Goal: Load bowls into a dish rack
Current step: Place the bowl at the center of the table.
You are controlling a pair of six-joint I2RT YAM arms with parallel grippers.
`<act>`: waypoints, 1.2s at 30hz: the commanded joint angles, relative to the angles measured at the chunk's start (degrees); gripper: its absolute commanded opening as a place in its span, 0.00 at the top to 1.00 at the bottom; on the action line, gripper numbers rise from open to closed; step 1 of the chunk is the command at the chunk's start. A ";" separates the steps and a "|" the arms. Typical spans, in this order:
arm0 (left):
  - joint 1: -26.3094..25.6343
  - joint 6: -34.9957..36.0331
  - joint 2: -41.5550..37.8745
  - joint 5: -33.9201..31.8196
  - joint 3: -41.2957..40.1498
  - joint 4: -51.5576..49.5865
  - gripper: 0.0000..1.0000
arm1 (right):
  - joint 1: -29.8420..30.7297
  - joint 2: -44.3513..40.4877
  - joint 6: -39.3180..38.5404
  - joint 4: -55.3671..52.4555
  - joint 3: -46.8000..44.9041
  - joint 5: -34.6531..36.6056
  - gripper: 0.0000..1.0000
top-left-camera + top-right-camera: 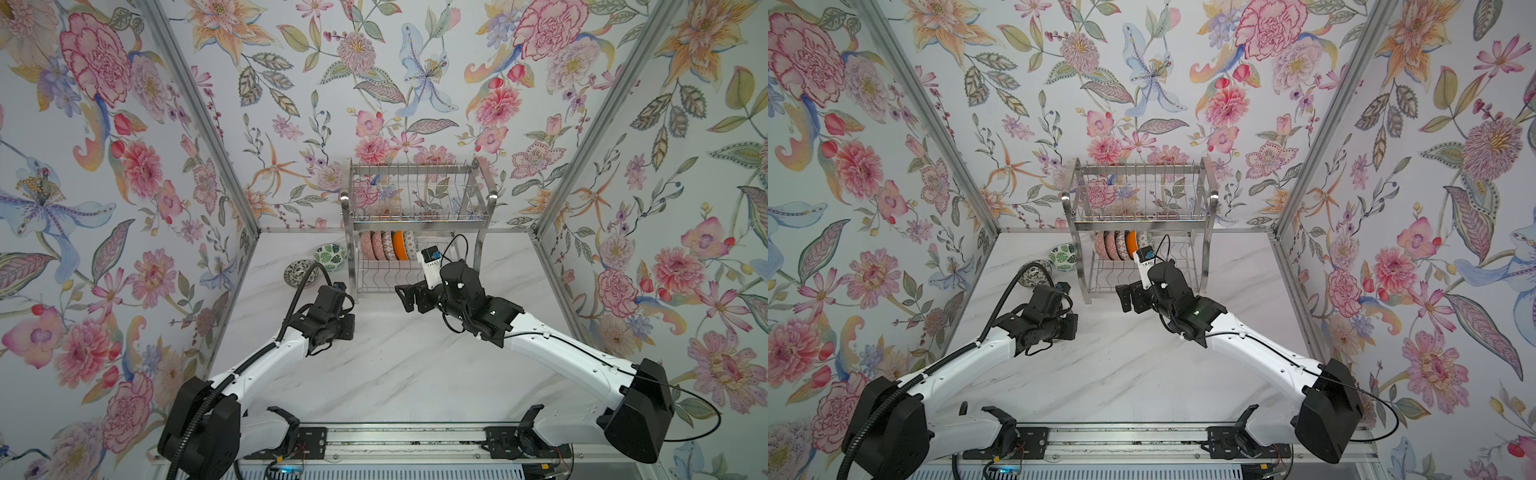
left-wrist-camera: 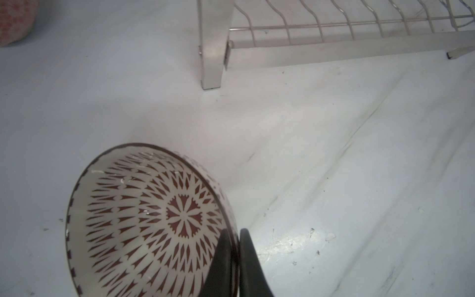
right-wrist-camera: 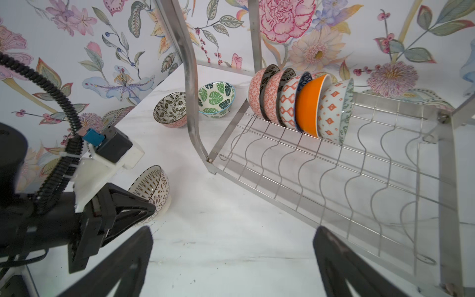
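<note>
While the left fingers [image 2: 250,259] pinch only the thin rim of the brown-rayed bowl [image 2: 144,226], low in the left-wrist frame, slick glazed ceramic could slip or swing and knock the steel dish rack [image 2: 334,48] leg. It seems tilted just above the marbled surface [image 2: 334,154]. Empty, the right fingers [image 3: 334,259] stand wide apart; five bowls [image 3: 303,102] lean in wavy wires.

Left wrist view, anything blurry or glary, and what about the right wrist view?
Left wrist view: glare patch on the white marble table, pink patterned bowl in the corner blurred, brown-and-white starburst ceramic bowl sharp. Right wrist view: right arm's black fingers soft, row of racked ceramic bowls crisp.
</note>
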 commanded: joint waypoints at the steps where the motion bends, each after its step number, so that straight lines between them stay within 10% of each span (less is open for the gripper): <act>1: -5.87 -3.56 3.88 -1.63 3.90 4.53 1.00 | -2.02 -1.14 1.23 -3.42 -1.28 -0.93 0.01; 16: -19.18 -0.20 30.13 -7.54 26.29 3.55 1.00 | -12.18 -8.88 5.79 -6.36 -7.21 -4.07 0.01; 36: -17.97 0.36 28.41 -7.54 30.45 2.97 0.42 | -18.71 -12.15 6.14 -14.00 -7.64 -4.99 0.01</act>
